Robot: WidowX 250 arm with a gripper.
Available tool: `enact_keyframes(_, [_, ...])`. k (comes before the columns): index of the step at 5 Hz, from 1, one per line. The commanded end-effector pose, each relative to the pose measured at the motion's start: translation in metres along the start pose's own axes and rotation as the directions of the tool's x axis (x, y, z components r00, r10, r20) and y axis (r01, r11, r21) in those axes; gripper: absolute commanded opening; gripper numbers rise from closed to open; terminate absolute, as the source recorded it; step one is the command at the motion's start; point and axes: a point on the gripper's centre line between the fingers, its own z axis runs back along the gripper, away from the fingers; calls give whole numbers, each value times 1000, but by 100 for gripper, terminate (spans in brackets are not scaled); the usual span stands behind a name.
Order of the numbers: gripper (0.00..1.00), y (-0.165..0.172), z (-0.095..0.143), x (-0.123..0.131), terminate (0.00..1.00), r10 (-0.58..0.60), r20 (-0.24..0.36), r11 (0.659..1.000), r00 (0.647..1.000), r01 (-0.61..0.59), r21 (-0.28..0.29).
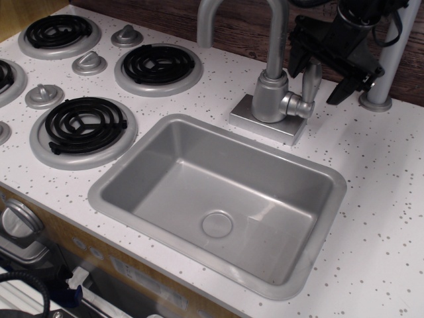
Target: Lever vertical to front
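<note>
The lever (pixel 310 81) is a short silver-grey paddle standing upright on the small side knob (pixel 301 106) of the faucet base (pixel 268 119). My black gripper (pixel 318 79) hangs over it from the upper right, open. One finger is on the left of the lever's upper part near the faucet column, and the other finger (pixel 342 89) is well to its right. The lever's top sits between the fingers. I cannot tell whether the left finger touches it.
The tall curved faucet spout (pixel 228 13) rises just left of the gripper. A grey post (pixel 387 66) stands close on the right. The grey sink basin (pixel 218 192) lies in front. Black stove burners (pixel 85 124) and conical knobs (pixel 89 63) are at the left.
</note>
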Motion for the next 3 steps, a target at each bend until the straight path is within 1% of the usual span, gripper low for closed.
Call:
enact_keyframes(1, [100, 11, 17, 17, 0, 4, 84, 1000, 996, -4, 1])
enact_keyframes(2, [100, 11, 16, 23, 0, -15, 87, 1000, 996, 16, -2])
enact_keyframes(3, [0, 11, 15, 25, 0, -15, 81, 1000, 997, 16, -9])
